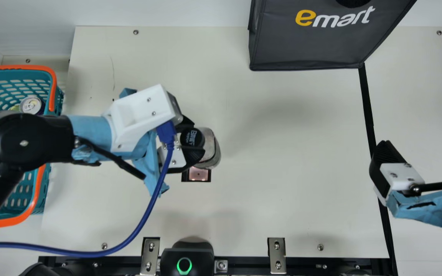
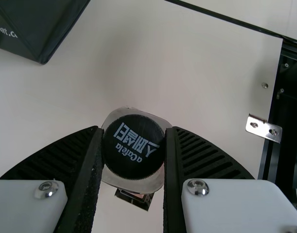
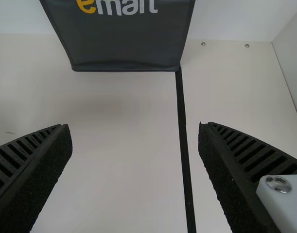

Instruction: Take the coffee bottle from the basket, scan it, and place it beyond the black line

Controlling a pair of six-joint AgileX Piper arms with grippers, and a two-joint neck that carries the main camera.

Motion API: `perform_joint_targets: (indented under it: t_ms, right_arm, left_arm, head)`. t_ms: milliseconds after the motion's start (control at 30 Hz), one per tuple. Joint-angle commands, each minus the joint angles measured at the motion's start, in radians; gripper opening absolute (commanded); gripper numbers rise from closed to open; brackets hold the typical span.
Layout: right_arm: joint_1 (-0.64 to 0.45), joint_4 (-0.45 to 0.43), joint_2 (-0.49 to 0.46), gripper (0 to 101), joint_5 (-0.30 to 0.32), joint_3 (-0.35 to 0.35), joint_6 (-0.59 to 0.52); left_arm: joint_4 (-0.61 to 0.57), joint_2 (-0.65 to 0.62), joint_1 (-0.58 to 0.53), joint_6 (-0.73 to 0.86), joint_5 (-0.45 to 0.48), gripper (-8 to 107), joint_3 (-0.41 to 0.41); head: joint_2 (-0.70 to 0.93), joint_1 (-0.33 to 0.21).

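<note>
In the main view my left gripper point(image 1: 192, 138) is shut on the black cap of the coffee bottle point(image 1: 210, 147), left of the table's middle, just above a small dark-framed square. The left wrist view has the bottle point(image 2: 133, 148) between the pads of my left gripper point(image 2: 133, 145), both touching its cap. My right gripper point(image 1: 420, 151) stands open with nothing in it, over the black line point(image 1: 367, 103) at the right; in the right wrist view, my right gripper point(image 3: 135, 131) has its fingers wide apart with the black line point(image 3: 183, 126) between them.
The teal basket with an orange rim point(image 1: 55, 86) stands at the far left, holding a can point(image 1: 31, 104). A dark bag point(image 1: 309, 42) is at the back, its corner by the line. A black device with a green ring point(image 1: 184, 264) sits at the front edge.
</note>
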Motion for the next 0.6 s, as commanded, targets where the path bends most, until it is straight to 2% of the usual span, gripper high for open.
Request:
perform_joint_targets:
  t_ms: [0, 567]
  right_arm:
    - [0.000, 0.000, 0.000, 91, 0.000, 0.000, 0.000]
    - [0.000, 0.000, 0.000, 91, 0.000, 0.000, 0.000]
  left_arm:
    - [0.003, 0.014, -0.009, -0.004, -0.009, 10, -0.011]
    - [0.028, 0.131, -0.085, -0.023, -0.105, 10, -0.083]
  head:
    - [0.002, -0.027]
    - [0.002, -0.027]
